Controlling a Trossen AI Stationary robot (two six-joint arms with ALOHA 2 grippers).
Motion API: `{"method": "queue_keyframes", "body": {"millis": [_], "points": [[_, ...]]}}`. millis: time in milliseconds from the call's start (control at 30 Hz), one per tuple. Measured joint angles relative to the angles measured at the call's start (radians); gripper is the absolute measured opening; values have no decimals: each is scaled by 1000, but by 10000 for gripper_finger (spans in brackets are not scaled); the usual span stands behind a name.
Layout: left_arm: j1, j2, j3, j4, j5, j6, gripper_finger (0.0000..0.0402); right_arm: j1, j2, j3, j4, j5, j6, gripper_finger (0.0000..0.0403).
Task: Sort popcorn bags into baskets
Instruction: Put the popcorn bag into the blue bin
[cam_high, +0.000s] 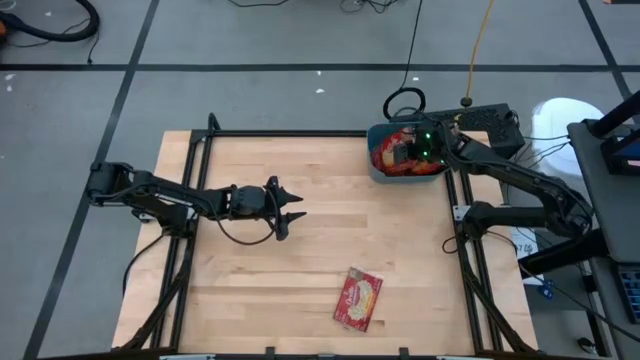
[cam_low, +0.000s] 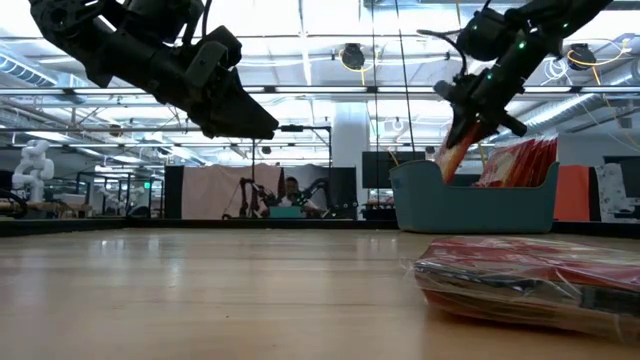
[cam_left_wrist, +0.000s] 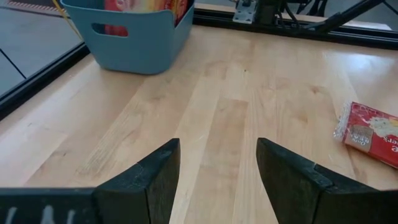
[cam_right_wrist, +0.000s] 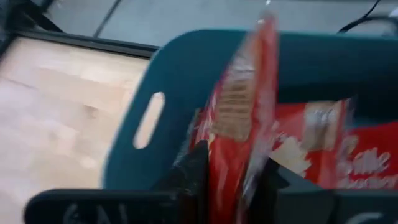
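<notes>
We find the right gripper (cam_right_wrist: 233, 180) above the teal-blue basket (cam_high: 385, 172) in the upper right of the high view, with a red popcorn bag (cam_right_wrist: 239, 118) standing between its two dark fingers; the fingers sit close against the bag's faces, but we cannot tell whether they clamp it or have let go. In the right wrist view this bag stands on edge, its long axis running up from the fingers toward the top of the frame, over the basket's interior. In the low view the same bag (cam_low: 452, 158) hangs tilted under the gripper, its lower end at the basket's left rim. Further red bags (cam_right_wrist: 360, 162) lie inside the basket behind it, leaning against the wall. The left gripper (cam_high: 290, 209) hovers over bare table (cam_high: 300, 290) at centre left of the high view, its fingers apart and holding nothing. One more bag (cam_high: 358, 298) lies flat on the table at lower centre right of the high view, well apart from both grippers, its long axis tilted slightly from vertical in the frame.
</notes>
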Motion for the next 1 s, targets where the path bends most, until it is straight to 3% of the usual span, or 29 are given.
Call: {"method": "queue_keyframes", "body": {"millis": [200,367,700,1000], "points": [[0,0,0,-8,0,0,214,-6,8,0,50,106,-102,115],[0,0,0,-32,0,1,214,2,-10,0,85,133,-121,133],[1,0,0,-51,0,3,214,114,-21,0,85,136,-110,124],[25,0,0,-50,0,6,214,161,60,-41,78,267,-70,101]]}}
